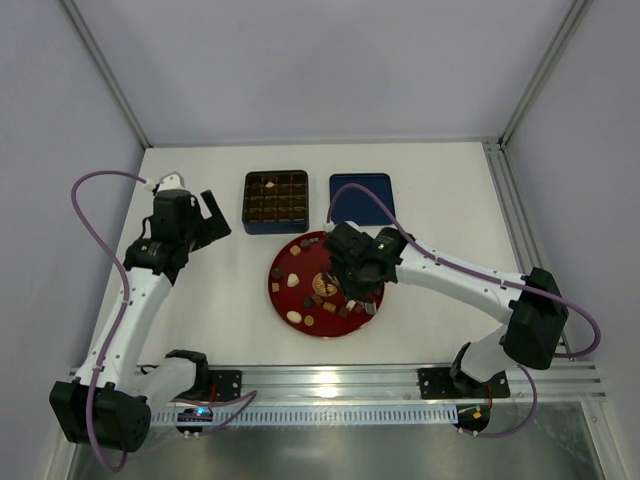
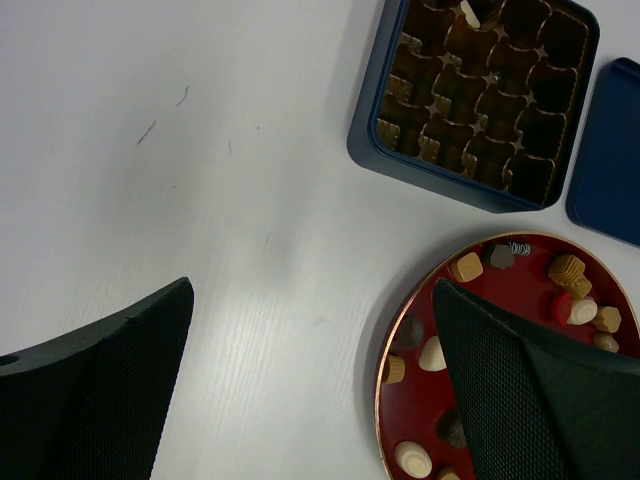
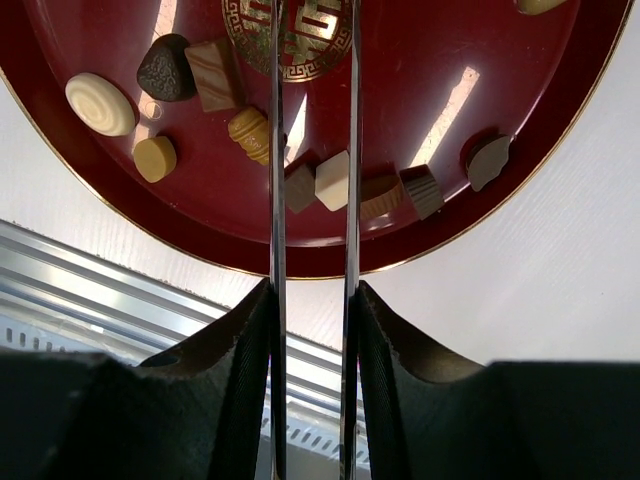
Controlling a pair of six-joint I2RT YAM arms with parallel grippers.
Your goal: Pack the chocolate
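Note:
Several chocolates (image 1: 295,314), dark, light brown and cream, lie scattered on the red plate (image 1: 300,298). The dark blue grid tin (image 1: 247,200) stands behind the plate with one pale piece (image 1: 270,186) in a cell. My right gripper (image 1: 350,275) hovers over the plate, shut on metal tongs (image 3: 277,150). The tongs' blades stand apart, with a cream square chocolate (image 3: 332,180) and a brown one (image 3: 299,188) between them; their tips are out of view. My left gripper (image 1: 212,222) is open and empty above the table, left of the tin. In the left wrist view it (image 2: 312,290) is over bare table beside the plate (image 2: 500,300).
The tin's dark blue lid (image 1: 361,198) lies flat to the right of the tin. A metal rail (image 1: 400,378) runs along the near table edge. The enclosure's walls stand at the back and sides.

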